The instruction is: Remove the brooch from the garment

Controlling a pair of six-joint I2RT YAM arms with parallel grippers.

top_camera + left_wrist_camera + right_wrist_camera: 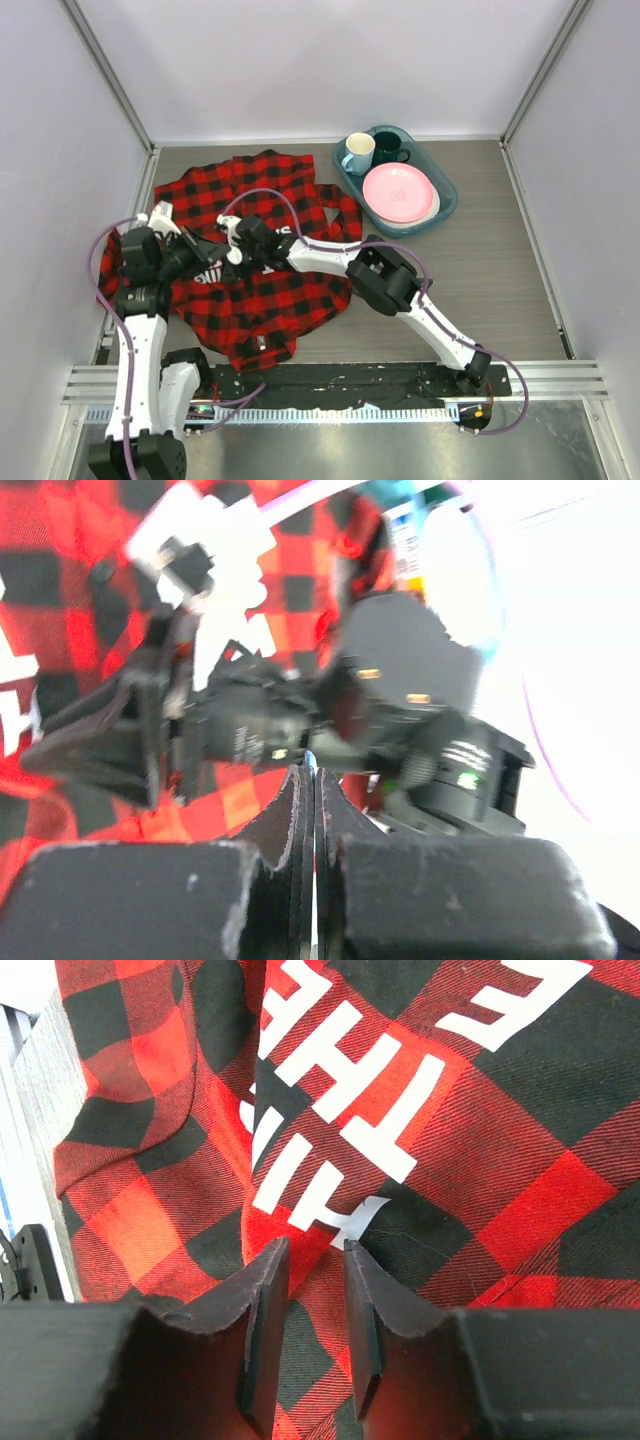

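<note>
The garment (pixel 260 290), a red-and-black checked shirt with white lettering (pixel 350 1110), lies spread on the left half of the table. My left gripper (pixel 207 252) hovers over its middle with jaws shut (pixel 312 770). A thin pale-blue sliver (pixel 311 757) shows pinched at the tips, which looks like the brooch. My right gripper (pixel 237 250) faces it closely. Its jaws (pixel 315 1250) stand a little apart, low over a fold of cloth (pixel 480 1160) by the letters, holding nothing. The right arm's wrist (pixel 400 680) fills the left wrist view.
A blue-grey tray (pixel 450 205) at the back right holds a pink plate (pixel 398 192), a light mug (pixel 358 152) and a dark mug (pixel 388 148). Grey walls stand on three sides. The two grippers are very close together.
</note>
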